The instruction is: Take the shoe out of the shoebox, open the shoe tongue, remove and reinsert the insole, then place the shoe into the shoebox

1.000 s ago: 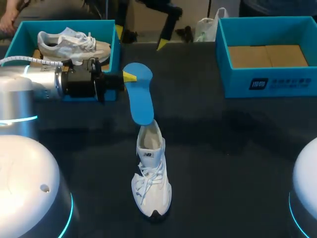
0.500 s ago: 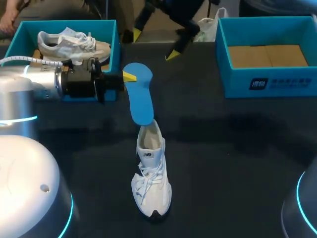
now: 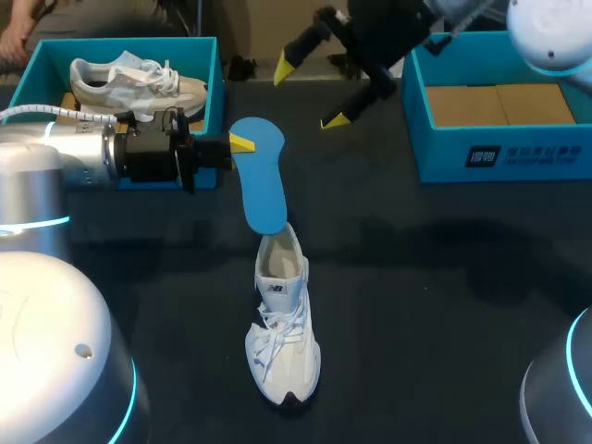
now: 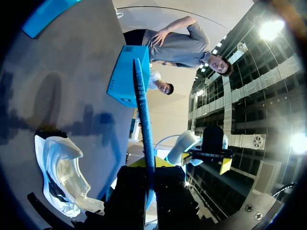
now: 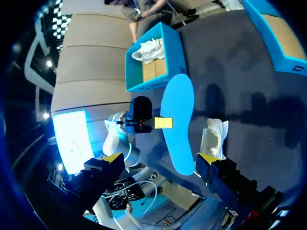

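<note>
My left gripper (image 3: 239, 143) is shut on the upper edge of a blue insole (image 3: 259, 185), which hangs above the heel of a white shoe (image 3: 282, 333) lying on the dark table. In the left wrist view the insole (image 4: 143, 110) stands edge-on between that gripper's (image 4: 149, 165) fingers, with the shoe (image 4: 62, 177) beside it. My right gripper (image 3: 310, 92) hangs open over the far middle of the table, holding nothing. From the right wrist, the insole (image 5: 178, 122) and shoe (image 5: 213, 136) lie ahead of the open gripper (image 5: 158, 160).
A blue shoebox (image 3: 215, 69) at the back left holds a second white shoe (image 3: 139, 81). Another blue shoebox (image 3: 499, 148) at the back right has only a cardboard bottom.
My right arm has swung in over the far edge of the table, its open gripper now lower and further in. The left arm, insole and shoe have not moved.
</note>
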